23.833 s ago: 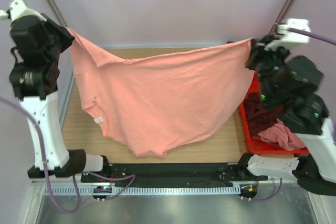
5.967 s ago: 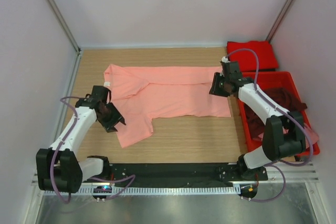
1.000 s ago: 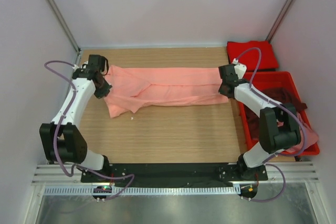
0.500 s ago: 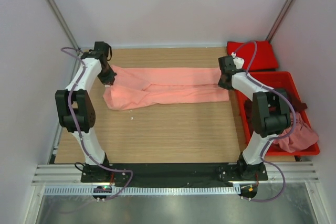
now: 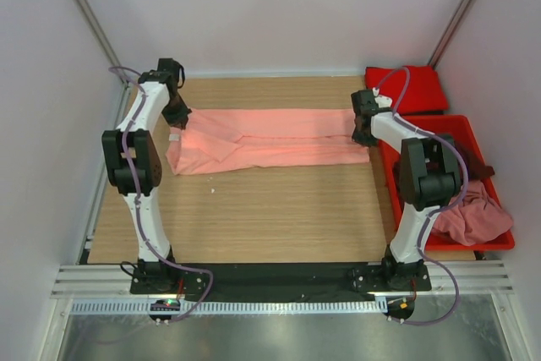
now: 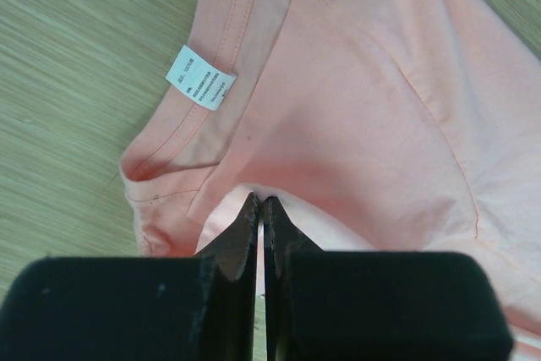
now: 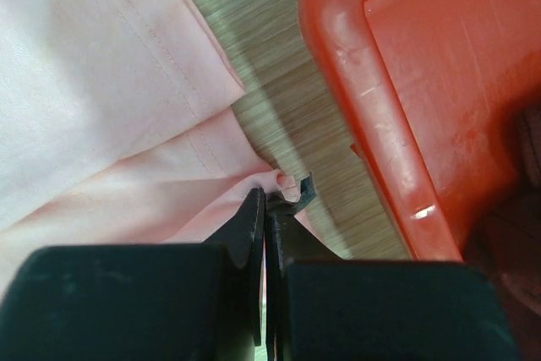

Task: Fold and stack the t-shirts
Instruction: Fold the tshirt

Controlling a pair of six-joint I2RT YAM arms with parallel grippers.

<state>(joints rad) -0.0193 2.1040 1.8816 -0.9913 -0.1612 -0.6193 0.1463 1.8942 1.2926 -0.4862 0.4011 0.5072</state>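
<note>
Top: salmon-pink t-shirt (image 5: 270, 137) lies in a long folded band on surface (image 5: 254, 217), toward 12 o'clock
Left wrist: left end effector (image 6: 259, 202) clamped on shirt fold
Right wrist: right end effector (image 7: 266, 196) clamped on shirt hem, red bin (image 7: 380, 124) at 2 o'clock

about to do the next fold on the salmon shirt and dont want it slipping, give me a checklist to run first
1. left gripper shut on the salmon shirt at the collar end: ok
2. right gripper shut on the hem end: ok, though only a small bunch sits at the tips
3. how many layers each pinch holds: cannot tell
4. shirt lying in an even band: not ok, the left end bulges toward the near edge
5. right gripper apart from the bin rim: ok, but close
6. red shirt folded behind the bin as stack base: ok
</note>
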